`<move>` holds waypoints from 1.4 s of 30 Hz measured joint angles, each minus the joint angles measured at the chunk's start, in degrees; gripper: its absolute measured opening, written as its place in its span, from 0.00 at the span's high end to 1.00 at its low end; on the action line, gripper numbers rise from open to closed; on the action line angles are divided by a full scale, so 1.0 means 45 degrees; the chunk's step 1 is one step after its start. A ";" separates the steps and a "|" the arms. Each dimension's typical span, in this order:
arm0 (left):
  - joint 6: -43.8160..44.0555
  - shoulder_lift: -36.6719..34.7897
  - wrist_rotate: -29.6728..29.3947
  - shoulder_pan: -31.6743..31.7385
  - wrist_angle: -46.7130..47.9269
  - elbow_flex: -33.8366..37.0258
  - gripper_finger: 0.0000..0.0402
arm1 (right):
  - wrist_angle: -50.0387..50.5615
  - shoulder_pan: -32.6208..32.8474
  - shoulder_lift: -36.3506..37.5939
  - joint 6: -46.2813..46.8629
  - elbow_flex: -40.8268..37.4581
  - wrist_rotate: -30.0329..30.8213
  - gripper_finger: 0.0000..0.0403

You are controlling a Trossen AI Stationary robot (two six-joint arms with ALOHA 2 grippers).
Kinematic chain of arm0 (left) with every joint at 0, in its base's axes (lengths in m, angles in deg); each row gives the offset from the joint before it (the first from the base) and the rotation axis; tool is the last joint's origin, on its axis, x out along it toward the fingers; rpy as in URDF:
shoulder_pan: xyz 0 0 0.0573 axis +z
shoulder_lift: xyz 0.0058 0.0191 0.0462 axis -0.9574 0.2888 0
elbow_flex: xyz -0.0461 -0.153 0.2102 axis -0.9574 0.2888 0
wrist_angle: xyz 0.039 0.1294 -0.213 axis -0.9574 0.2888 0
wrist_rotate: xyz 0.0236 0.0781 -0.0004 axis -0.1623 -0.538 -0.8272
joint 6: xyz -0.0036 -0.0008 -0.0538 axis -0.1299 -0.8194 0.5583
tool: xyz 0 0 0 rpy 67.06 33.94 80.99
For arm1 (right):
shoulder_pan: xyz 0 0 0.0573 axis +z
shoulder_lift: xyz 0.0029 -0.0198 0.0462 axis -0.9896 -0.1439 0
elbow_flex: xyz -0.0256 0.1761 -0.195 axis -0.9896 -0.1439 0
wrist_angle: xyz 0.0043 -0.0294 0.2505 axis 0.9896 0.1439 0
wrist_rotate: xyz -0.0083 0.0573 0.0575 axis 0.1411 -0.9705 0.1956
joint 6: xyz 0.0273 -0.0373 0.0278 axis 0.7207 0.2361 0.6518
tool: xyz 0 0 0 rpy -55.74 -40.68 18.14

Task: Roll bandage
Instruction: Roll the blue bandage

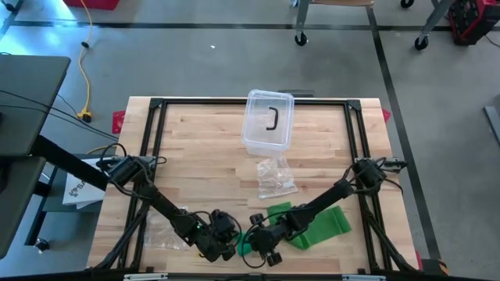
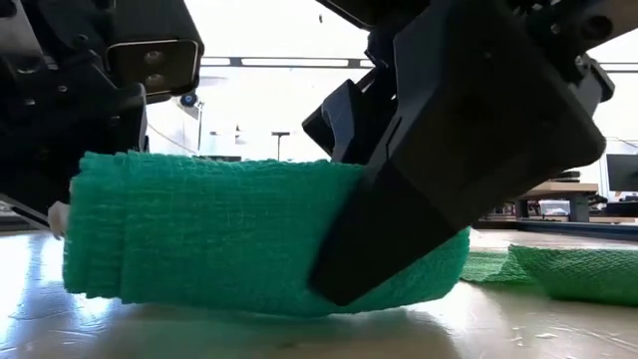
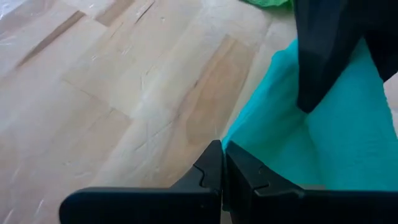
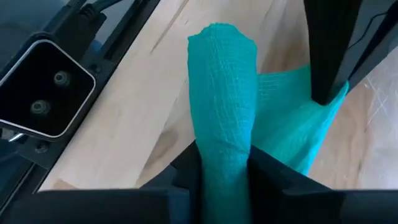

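Note:
The green bandage is partly wound into a thick roll (image 2: 209, 234) that lies on its side on the table near the front edge. A separate green cloth lies flat toward the table's right. My right gripper (image 4: 224, 158) comes in from the right and is slightly open around the roll. My left gripper (image 3: 222, 155) comes in from the left. It is shut, with its tips at the bandage's loose layer beside the roll. My left gripper touches the loose layer (image 4: 314, 115) beside the roll with its shut fingertips (image 4: 323, 93), slanting down from the table's left. I cannot tell whether any cloth lies between the tips. That layer lies on the table. My right gripper has the roll's right-hand part (image 4: 222, 134) between its two fingers, one on each side. The fingers (image 2: 399, 229) slant down from the table's right and lie along the roll. The roll's other end (image 4: 221, 40) sticks out past them, and the roll rests on the table.
A clear plastic box (image 1: 268, 123) with a black piece inside stands at the far middle. Crumpled clear wrapping (image 1: 276, 178) lies in the table's middle, and more clear film (image 1: 160, 230) at the near left. Black frame rails (image 1: 148, 140) border the wooden table.

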 joint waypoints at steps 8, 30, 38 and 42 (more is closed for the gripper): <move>0.0856 -0.0010 0.0797 0.0013 -0.0122 -0.0005 1.00 | 0.0010 0.0010 0.0001 0.0121 0.0000 0.0016 0.61; 0.0759 -0.0010 0.0989 -0.0018 -0.0247 -0.0024 1.00 | 0.0250 0.0180 -0.0080 0.1191 0.1503 0.0374 0.79; 0.0450 -0.0010 0.0897 -0.0079 -0.0365 -0.0024 1.00 | -0.0669 0.0003 -0.0651 0.2078 0.1021 0.0688 0.97; -0.0331 -0.0010 0.1001 -0.0125 -0.0785 -0.0024 1.00 | -0.0812 -0.0374 -0.0661 0.2494 0.1025 0.1067 0.98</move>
